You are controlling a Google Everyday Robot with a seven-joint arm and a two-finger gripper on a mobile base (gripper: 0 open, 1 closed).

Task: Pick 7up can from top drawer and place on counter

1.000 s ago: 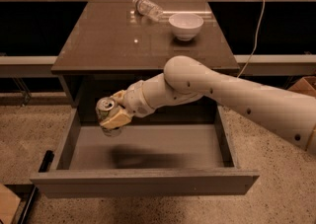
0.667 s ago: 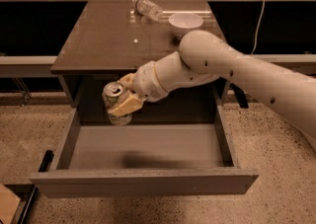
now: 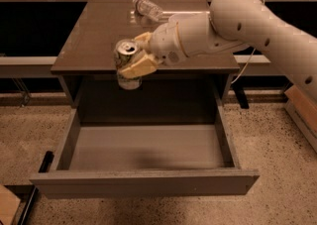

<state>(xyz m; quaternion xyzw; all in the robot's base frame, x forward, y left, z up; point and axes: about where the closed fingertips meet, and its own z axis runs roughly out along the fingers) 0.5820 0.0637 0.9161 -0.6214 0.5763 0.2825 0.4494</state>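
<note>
At the tabletop [image 3: 89,40] edge, my claw [image 3: 134,54] clamps the 7up can [image 3: 127,48]; my fingers [image 3: 138,66] hide most of its print.

7up can [image 3: 129,82]: upright, gripped by end effector [image 3: 132,53], apparently over counter [image 3: 89,40] front edge | top drawer [image 3: 143,182]: open

The hand [image 3: 130,57] sits at the front edge of the surface [image 3: 94,35], and its pale fingers [image 3: 138,66] clasp the 7up can [image 3: 130,81], covering the middle of its side; the print that shows is too blurred to read. The arm [image 3: 237,16] hides the right part of the surface and most of the white bowl there, and runs out past the picture's right edge. The top drawer [image 3: 143,182] has its back wall lost in shadow.
</note>
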